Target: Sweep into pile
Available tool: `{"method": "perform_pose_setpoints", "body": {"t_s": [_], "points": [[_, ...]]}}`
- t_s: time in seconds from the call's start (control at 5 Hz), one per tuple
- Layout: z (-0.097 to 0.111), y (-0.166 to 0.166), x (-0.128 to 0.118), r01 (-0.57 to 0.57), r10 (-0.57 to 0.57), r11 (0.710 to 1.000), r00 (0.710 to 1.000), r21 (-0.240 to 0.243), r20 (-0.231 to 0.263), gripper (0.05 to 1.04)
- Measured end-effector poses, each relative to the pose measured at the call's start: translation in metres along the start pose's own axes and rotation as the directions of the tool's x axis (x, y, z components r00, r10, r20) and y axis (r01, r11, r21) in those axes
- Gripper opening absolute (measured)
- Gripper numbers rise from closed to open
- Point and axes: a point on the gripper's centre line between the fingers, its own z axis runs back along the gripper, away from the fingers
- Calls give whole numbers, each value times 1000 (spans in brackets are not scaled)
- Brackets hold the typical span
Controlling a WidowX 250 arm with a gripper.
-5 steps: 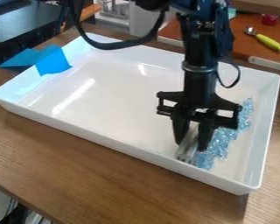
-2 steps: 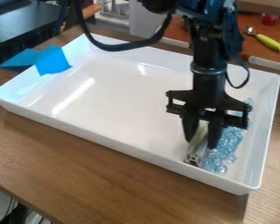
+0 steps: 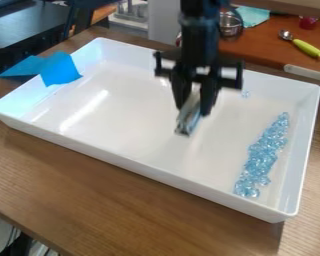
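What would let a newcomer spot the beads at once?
On the table is a white tray. Near its right wall, pale-blue beads lie in a long strip. They are clear and lumpy, unlike the opaque blue tape on the left wall.

Bright glare streaks the glossy white tray (image 3: 136,115).

Tape (image 3: 60,70): blue, folded, at ten o'clock.
Wooden table (image 3: 89,200): brown, grained, broadest from six to eight o'clock.
Counter (image 3: 259,47): reddish brown, between one and two o'clock.
Spoon (image 3: 303,45): metal head, yellow-green handle, on the counter at two o'clock.
Bowl (image 3: 231,25): metal, at one o'clock.
Cloth (image 3: 252,16): pale teal, just beside the bowl.
Red thing (image 3: 308,22): between one and two o'clock, beyond the spoon.
Dark table (image 3: 29,31): between ten and eleven o'clock.
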Motion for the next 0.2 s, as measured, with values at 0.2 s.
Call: {"method": "perform_pose_setpoints", "body": {"t_s": [0.2], "points": [[-2, 9, 15, 15, -14, 1000, 999, 12, -32, 377]]}}
